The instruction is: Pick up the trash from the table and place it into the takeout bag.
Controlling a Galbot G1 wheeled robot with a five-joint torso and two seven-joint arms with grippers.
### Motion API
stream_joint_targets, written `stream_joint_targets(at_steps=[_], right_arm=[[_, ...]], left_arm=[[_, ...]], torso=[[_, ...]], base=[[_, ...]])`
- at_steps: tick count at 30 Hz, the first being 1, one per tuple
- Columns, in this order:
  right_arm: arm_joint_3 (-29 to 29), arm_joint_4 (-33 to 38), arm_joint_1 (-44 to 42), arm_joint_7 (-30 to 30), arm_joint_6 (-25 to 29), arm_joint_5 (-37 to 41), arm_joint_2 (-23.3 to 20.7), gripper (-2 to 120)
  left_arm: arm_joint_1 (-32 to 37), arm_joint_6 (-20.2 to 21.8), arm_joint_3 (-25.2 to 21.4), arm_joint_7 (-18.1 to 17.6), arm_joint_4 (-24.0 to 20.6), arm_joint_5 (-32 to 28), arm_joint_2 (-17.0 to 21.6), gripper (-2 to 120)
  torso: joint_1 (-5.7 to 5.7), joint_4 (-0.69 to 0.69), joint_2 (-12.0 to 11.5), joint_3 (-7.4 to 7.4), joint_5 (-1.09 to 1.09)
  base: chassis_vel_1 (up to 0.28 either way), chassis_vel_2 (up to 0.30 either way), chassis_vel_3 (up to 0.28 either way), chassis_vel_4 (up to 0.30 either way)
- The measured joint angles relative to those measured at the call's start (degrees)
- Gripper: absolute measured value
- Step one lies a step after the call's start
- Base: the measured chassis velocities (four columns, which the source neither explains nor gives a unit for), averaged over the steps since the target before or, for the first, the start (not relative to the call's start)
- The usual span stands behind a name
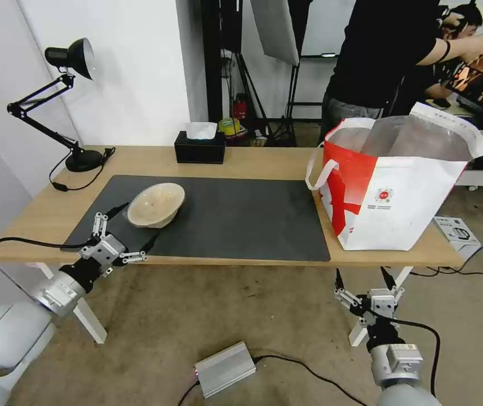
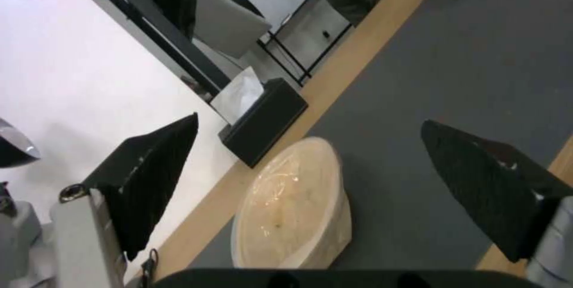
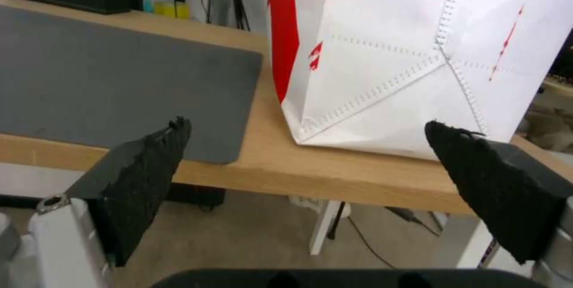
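A shallow beige paper bowl (image 1: 156,204) (image 2: 293,207), a piece of the trash, lies tilted on the dark grey mat (image 1: 235,217) at the table's (image 1: 264,160) left part. My left gripper (image 1: 133,226) (image 2: 310,169) is open over the mat's front left corner, its fingers short of the bowl, not touching it. The takeout bag (image 1: 390,183) (image 3: 388,50) stands open at the table's right end, foil lining showing. My right gripper (image 1: 365,278) (image 3: 307,167) hangs open just off the table's front edge, in front of the bag, with nothing between its fingers.
A black tissue box (image 1: 199,148) (image 2: 266,120) stands at the table's back edge. A black desk lamp (image 1: 66,96) is at the back left. A small white box (image 1: 456,229) lies by the bag. A silver box (image 1: 225,367) with cables sits on the floor.
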Motion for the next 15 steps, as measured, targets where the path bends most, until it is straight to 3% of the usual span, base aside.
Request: stream_joint_targets(at_steps=[15], right_arm=[[-0.3, -0.78, 0.26, -0.04, -0.23, -0.02, 0.59, 100]], left_arm=[[-2.75, -1.39, 1.6, 1.05, 5.76, 0.12, 0.61, 100]], torso=[[0.0, 0.0, 0.0, 0.0, 0.0]], base=[[0.0, 0.0, 0.0, 0.0]])
